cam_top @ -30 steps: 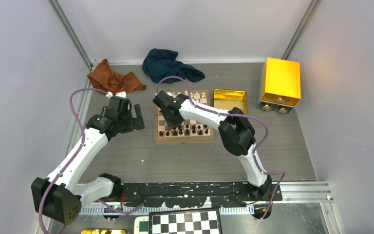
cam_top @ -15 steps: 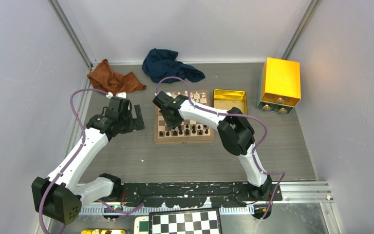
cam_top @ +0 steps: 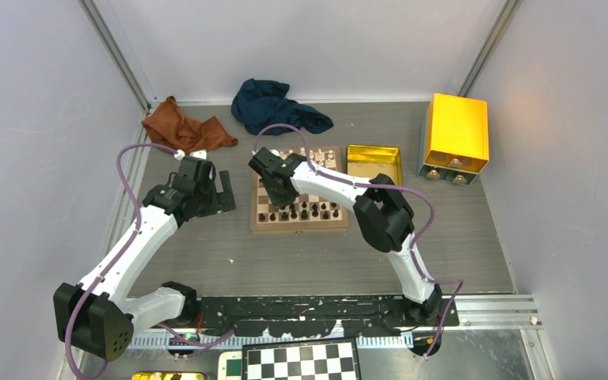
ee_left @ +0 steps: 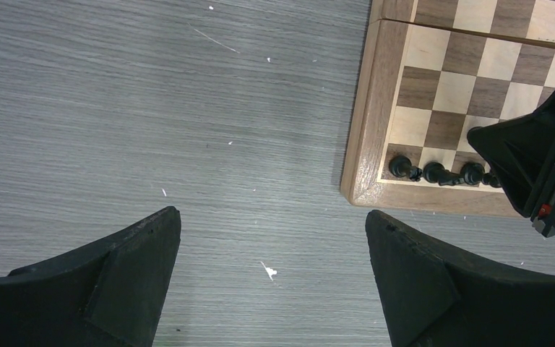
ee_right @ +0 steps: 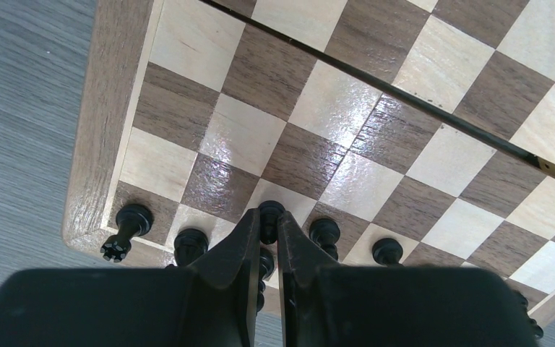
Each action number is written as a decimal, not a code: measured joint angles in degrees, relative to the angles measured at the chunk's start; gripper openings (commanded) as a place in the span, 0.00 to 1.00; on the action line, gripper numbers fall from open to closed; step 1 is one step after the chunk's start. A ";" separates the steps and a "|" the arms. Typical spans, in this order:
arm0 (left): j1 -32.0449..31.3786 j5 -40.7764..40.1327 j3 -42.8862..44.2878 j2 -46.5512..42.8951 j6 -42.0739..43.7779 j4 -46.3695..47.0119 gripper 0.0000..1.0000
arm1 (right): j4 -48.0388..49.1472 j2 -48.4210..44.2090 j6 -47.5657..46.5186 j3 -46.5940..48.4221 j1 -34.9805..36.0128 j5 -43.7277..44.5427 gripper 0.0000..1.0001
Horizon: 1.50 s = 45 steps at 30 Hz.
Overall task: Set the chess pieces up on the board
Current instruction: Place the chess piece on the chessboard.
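pinching a black piece (ee_right: 271, 211) by its head in the right jaws, nearly shut around it, above the near left corner of the wooden board (ee_right: 90, 152). judging this as a placement into the second row, just behind the black pieces (cam_top: 301, 212) lined along the near edge. not able to tell whether its base is touching wood yet.

doing it well: lowering straight down, centring on one square, steering clear of the neighbours crowding in on both sides of the jaws, since any sideways drift risks toppling them. opening only slightly on release, then lifting away vertically.

seeing the left jaws spread wide, gripping nothing, over bare bench (ee_left: 188, 108) just beside the board's left rim, out of the way.

moving on to containers: finding the shallow gold tin tray (cam_top: 374, 164) just right of the board, showing a bare floor with no pieces visible inside. spotting a yellow box (cam_top: 457, 131) further right, closed on top, contents hidden. noting pale pieces (cam_top: 317, 156) along the board's far edge.
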 measured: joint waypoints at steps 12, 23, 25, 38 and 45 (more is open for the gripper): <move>0.00 0.02 0.00 1.46 0.02 0.22 1.00 | -0.02 0.00 -0.07 0.00 -0.42 -0.07 0.06; 0.00 0.02 0.00 1.79 0.04 0.22 1.00 | -0.26 0.26 -0.28 0.00 -0.46 -0.55 0.31; 0.00 0.00 0.00 1.79 0.07 0.22 1.00 | -0.57 0.46 -0.33 0.00 -0.46 -0.74 0.32; 0.00 0.00 0.00 1.81 0.07 0.22 1.00 | -1.92 0.63 -0.79 1.07 -0.46 -1.55 0.32; 0.04 0.02 0.00 1.81 0.07 0.22 1.00 | -3.04 0.61 -1.14 3.78 -0.46 -1.55 0.33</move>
